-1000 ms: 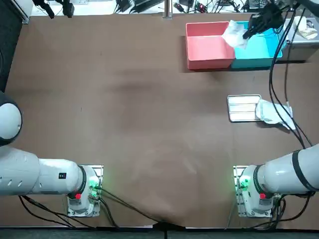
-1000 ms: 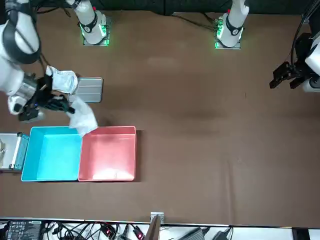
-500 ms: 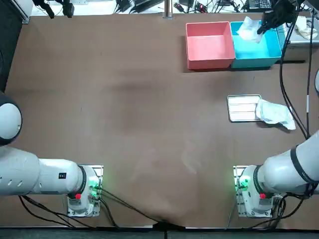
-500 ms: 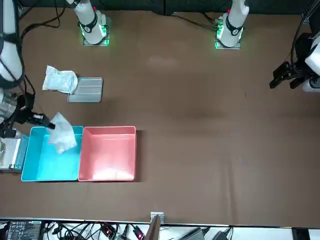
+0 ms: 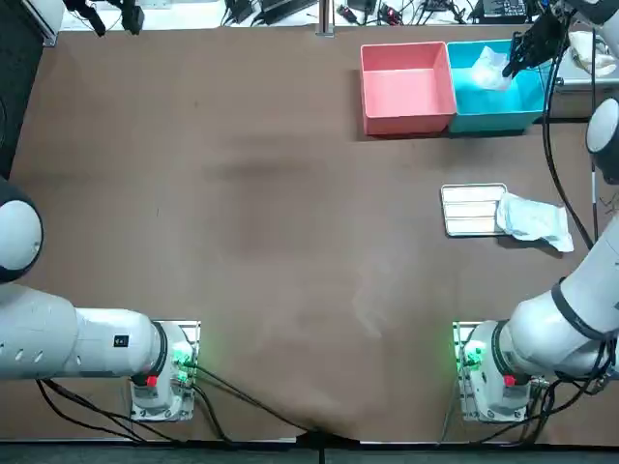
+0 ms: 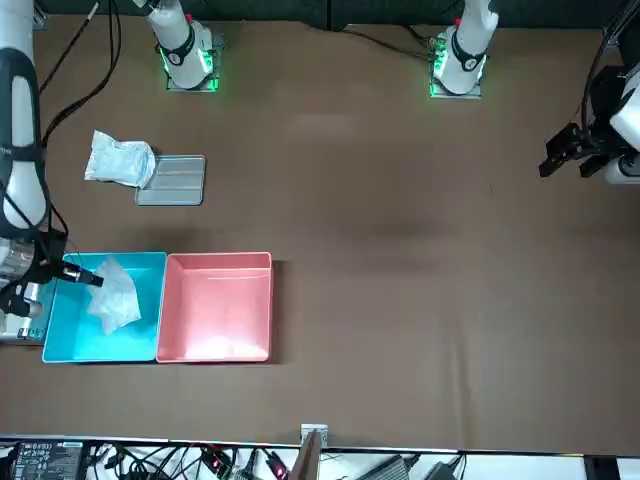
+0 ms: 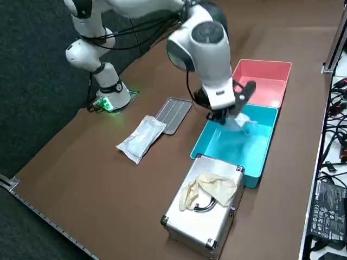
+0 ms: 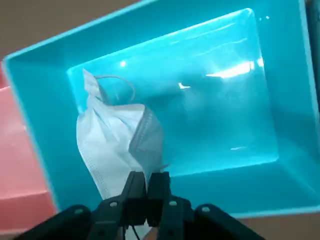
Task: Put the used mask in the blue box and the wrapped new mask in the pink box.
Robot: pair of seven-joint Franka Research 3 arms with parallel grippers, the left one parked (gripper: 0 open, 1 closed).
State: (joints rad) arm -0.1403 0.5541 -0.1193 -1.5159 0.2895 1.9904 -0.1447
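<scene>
The used white mask (image 8: 120,140) hangs crumpled from my right gripper (image 8: 146,180), whose fingers are shut on its edge. It dangles inside the blue box (image 5: 527,97), low over the floor, and also shows as the mask (image 6: 112,295) (image 7: 241,123). My right gripper (image 5: 517,53) (image 6: 80,277) (image 7: 225,114) hovers over the blue box (image 6: 70,345) (image 7: 238,157). The pink box (image 5: 406,121) (image 6: 215,345) (image 7: 260,76) stands beside it with nothing inside. The wrapped new mask (image 5: 532,219) (image 6: 120,160) (image 7: 141,138) lies on the table, partly over a grey tray (image 5: 472,209).
A silver case (image 7: 206,227) with a cream glove-like item (image 7: 209,189) on top sits just past the blue box's outer end. The grey tray (image 6: 175,180) (image 7: 174,114) lies between the boxes and my right arm's base. Cables trail from the arm.
My right gripper carried the used mask from above the seam between the boxes across to the blue box, then lowered it inside.
</scene>
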